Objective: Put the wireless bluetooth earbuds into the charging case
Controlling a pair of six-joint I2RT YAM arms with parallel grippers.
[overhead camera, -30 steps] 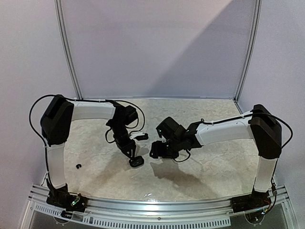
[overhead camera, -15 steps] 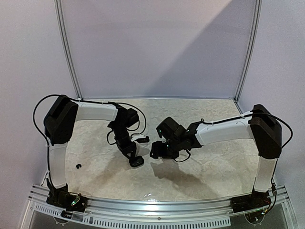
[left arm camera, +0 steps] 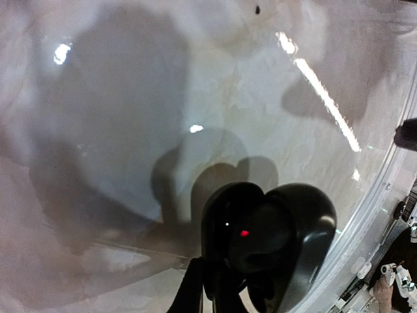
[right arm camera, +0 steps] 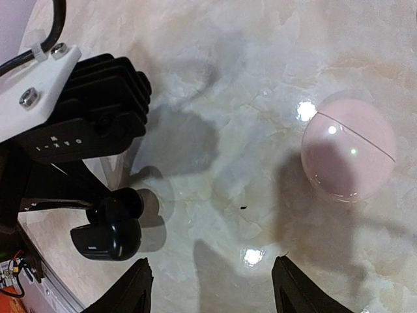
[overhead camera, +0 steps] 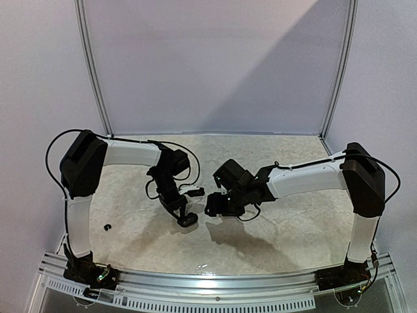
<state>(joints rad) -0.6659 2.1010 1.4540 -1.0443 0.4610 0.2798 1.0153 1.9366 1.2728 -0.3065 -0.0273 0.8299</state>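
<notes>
The step in hand looks like securing the case, with no bud yet being carried. The left gripper (left arm camera: pixel 207 297) has its fingers drawn together at the near rim of the glossy black charging case (left arm camera: pixel 267 244). The case sits lid-open at the lower centre of the left wrist view, a red light glowing inside. The fingers seem to pinch that rim, though the contact itself is dark and hard to read. In the overhead view the case rests on the marbled beige table top (overhead camera: pixel 293 228) at centre, just left of the right gripper (right arm camera: pixel 214 290), whose fingers stand apart and hold nothing. A tiny black earbud (overhead camera: pixel 107 227) lies alone at the lower left of the overhead view, well apart from the case. A closed, pale pink rounded case (right arm camera: pixel 348 153) sits at the upper right of the right wrist view. Next, the left arm likely needs to hold the case steady while the free arm fetches a bud. That calls for a fine pinch on a very small thing.
</notes>
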